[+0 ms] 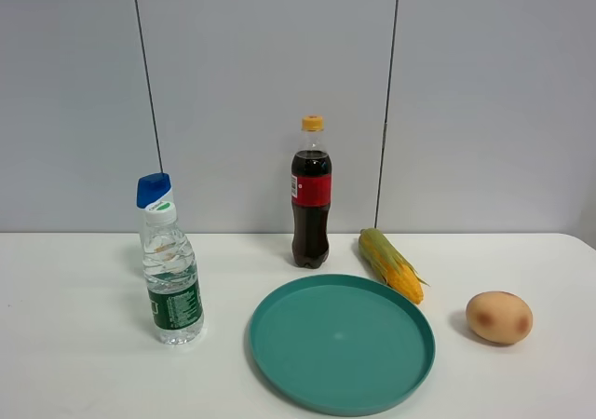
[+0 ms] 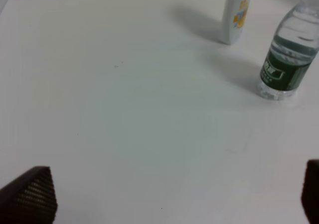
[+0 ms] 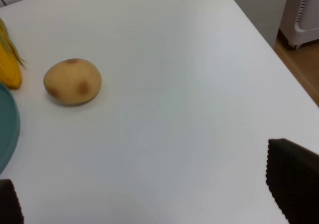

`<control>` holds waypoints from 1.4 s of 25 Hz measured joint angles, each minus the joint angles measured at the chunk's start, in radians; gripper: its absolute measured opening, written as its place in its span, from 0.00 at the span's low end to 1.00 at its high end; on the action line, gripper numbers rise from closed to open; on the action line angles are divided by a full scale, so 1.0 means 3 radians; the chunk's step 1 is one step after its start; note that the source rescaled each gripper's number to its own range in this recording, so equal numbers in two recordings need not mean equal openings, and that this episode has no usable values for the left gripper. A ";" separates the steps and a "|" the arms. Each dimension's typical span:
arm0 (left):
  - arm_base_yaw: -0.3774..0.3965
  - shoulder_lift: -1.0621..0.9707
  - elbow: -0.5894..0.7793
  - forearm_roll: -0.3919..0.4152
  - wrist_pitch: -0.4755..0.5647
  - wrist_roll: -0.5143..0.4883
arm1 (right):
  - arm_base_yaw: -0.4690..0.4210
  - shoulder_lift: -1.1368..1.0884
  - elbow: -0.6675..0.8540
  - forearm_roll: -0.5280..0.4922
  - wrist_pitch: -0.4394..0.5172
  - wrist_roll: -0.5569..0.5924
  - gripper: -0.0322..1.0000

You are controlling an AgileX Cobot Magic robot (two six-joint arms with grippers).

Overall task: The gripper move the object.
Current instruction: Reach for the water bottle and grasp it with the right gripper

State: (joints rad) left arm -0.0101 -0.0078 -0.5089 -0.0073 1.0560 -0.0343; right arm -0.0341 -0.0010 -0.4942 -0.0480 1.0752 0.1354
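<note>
The small clear water bottle (image 1: 172,284) with the white cap and dark green label stands upright to the left of the plate on the worktop (image 1: 74,363). A white shampoo bottle (image 1: 154,195) with a blue cap stands just behind it. A cola bottle (image 1: 311,195) stands by the back edge, a teal plate (image 1: 341,343) lies at the front edge, and a corn cob (image 1: 391,263) and a potato (image 1: 499,317) lie towards the right edge. The left claw (image 2: 172,194) is spread wide, holding nothing, well short of the water bottle. The right claw (image 3: 149,194) is also released, over bare worktop near the right edge.
</note>
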 joint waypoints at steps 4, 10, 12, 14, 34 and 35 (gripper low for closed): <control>0.0000 0.0000 0.0000 0.0000 0.0000 0.0000 | 0.0003 0.0061 0.0000 0.0160 -0.0003 -0.0051 1.00; 0.0000 0.0000 0.0000 0.0000 0.0000 0.0000 | 0.0007 0.0725 -0.0215 0.0160 -0.0095 -0.0387 1.00; 0.0000 0.0000 0.0000 0.0000 0.0000 0.0000 | 0.0043 0.0979 -0.0406 0.0142 -0.0206 -0.0432 1.00; 0.0000 0.0000 0.0000 0.0000 0.0000 0.0000 | 0.0102 0.1266 -0.0597 0.0135 -0.0348 -0.0451 1.00; 0.0000 0.0000 0.0000 0.0000 0.0000 0.0000 | 0.2196 0.3951 -0.0849 0.0022 -0.2742 -0.0451 1.00; 0.0000 0.0000 0.0000 0.0000 0.0000 0.0000 | 0.2214 0.4074 -0.0849 0.0022 -0.2861 -0.0451 1.00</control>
State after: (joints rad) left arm -0.0101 -0.0078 -0.5089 -0.0073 1.0560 -0.0343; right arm 0.6302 1.2212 -0.7489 -0.0415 0.2168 0.0000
